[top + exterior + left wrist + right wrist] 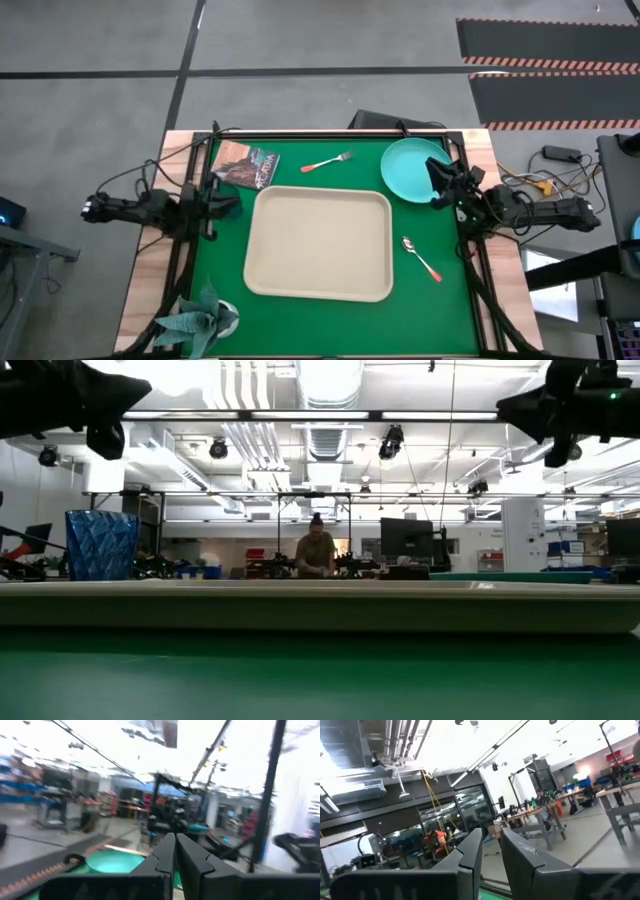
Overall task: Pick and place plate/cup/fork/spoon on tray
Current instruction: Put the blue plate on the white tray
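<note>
The beige tray (pixel 318 245) lies in the middle of the green mat. The turquoise plate (pixel 408 168) lies flat at the far right and also shows in the left wrist view (pixel 112 861). The fork (pixel 327 162) lies beyond the tray. The spoon (pixel 421 258) lies to the tray's right. The blue cup (pixel 101 545) stands upright left of the tray, partly under my left gripper (pixel 220 205). That gripper is shut, empty and raised above the table. My right gripper (pixel 437 180) hovers over the plate's right edge, its fingers (pixel 470 855) a narrow gap apart and empty.
A printed booklet (pixel 245 165) lies at the far left of the mat. A toy plant (pixel 200 318) sits at the near left corner. Black frame rails run along both table sides. A person stands far behind the table in the low view (pixel 316 552).
</note>
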`<state>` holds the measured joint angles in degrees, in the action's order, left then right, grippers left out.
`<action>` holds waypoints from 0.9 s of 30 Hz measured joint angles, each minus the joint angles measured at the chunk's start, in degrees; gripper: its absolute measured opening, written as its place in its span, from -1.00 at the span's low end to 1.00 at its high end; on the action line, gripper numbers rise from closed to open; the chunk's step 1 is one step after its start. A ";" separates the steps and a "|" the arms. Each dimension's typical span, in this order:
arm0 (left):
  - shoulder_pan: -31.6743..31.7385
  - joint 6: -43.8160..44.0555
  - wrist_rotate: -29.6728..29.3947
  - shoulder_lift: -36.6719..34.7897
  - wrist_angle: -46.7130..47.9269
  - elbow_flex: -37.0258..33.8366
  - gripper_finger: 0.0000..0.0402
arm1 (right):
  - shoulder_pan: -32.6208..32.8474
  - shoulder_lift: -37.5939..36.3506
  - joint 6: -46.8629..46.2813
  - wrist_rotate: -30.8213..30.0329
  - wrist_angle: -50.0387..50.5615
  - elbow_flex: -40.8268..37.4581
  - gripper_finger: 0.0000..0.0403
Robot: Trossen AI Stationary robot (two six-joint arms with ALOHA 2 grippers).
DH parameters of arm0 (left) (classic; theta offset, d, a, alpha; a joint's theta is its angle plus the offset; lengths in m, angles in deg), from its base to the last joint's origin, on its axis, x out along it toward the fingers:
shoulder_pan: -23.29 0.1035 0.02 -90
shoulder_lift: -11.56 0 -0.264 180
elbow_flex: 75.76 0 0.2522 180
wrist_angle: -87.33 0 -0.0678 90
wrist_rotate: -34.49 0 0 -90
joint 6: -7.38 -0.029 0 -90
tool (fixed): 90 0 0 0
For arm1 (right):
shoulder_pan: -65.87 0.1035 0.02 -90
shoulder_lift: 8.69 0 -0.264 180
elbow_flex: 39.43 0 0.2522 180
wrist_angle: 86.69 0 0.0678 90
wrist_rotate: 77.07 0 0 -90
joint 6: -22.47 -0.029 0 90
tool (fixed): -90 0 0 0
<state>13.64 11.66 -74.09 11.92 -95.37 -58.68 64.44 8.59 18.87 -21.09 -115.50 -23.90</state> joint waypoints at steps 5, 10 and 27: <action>0.04 -3.57 -4.66 0.00 -3.47 0.46 -1.00 | 0.00 9.23 1.35 -0.04 0.68 6.54 -0.69; 0.04 -7.85 -7.68 0.00 -5.70 -0.03 -1.00 | -0.09 17.08 1.33 -0.46 7.67 17.15 -0.69; 0.17 -12.65 -16.07 0.00 -11.26 -0.62 -1.00 | -0.11 38.58 -21.34 -0.21 70.67 56.60 -0.69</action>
<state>13.81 -0.99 -90.16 11.92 -106.63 -59.30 64.32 47.17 -2.47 -21.31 -44.83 32.70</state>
